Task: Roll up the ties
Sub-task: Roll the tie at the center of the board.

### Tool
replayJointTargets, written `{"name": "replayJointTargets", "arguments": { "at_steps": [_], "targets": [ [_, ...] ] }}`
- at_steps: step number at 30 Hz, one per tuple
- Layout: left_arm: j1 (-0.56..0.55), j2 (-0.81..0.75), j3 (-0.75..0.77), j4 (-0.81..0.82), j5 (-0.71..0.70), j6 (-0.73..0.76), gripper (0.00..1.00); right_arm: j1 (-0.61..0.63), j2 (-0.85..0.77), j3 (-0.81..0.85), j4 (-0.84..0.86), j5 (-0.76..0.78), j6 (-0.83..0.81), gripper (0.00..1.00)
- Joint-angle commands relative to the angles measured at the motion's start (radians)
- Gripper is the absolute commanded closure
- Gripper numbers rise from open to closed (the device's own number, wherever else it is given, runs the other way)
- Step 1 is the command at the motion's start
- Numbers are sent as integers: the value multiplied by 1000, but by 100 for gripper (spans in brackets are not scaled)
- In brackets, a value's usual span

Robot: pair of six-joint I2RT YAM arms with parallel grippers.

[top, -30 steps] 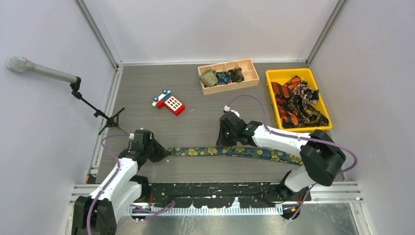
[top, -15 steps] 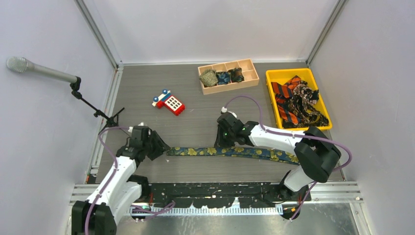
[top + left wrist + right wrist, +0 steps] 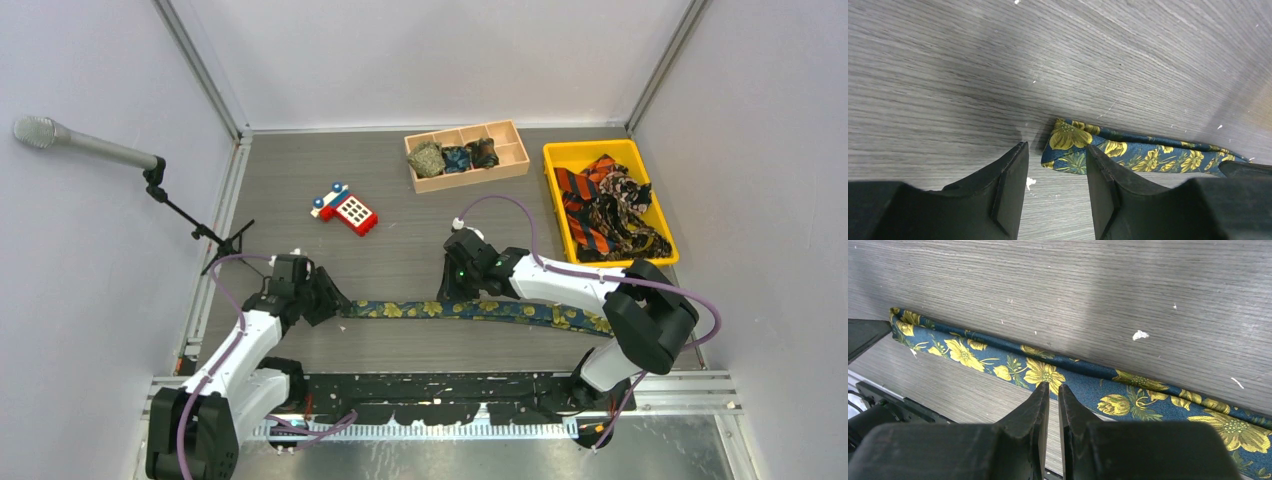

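Step in hand looks like the start of a roll on the floral tie [image 3: 420, 309]. It lies flat and straight on the tabletop [image 3: 400, 250], running 9 to 3 o'clock just ahead of the arm bases.

Left arm [image 3: 262, 330]: jaws at the tie's 9 o'clock end, standing moderately wide and holding nothing. In the wrist view the blunt tie tip [image 3: 1068, 145] sits just ahead of the gap, closer to one finger [image 3: 1103, 185] than the other, so it isn't centred.

Right arm [image 3: 560, 278]: jaws narrowed to a slit with nothing visible in it. The tips are over the tie's near edge around mid-length. Can't tell whether they press the fabric or just hover.

Next move, my read: left jaws need to shift a touch so the tip sits between them, then close on it and turn it over toward 3 o'clock. The right side should keep the strip from sliding. Risk is the fabric skewing so the coil comes out crooked.

Counts:
- 1 tie laid out flat
- 3 coils [image 3: 456, 158] side by side in 1 wooden tray [image 3: 470, 177], at 12–1 o'clock
- 1 yellow bin [image 3: 590, 147] at 2 o'clock holding loose ties [image 3: 605, 210]; they're tangled, so the number is unclear, but an orange-black striped one shows
- 1 toy phone [image 3: 348, 208] at 11 o'clock
- 1 microphone [image 3: 45, 133] on a stand at 10 o'clock
- 2 arms
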Motion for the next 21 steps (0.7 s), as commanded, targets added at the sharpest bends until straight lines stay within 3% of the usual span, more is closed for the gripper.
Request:
{"name": "replayJointTargets", "arguments": {
  "at_steps": [1,10,21],
  "targets": [
    [3,32,-12,76,41,32,53,4,-33,1,29,10,11,82],
    [-4,87,-4,83,36,21,61,7,-37,-16,48,17,21,82],
    [-23,72,3,68,15,20,87,36,-9,59,55,0,11,81]
  ]
}}
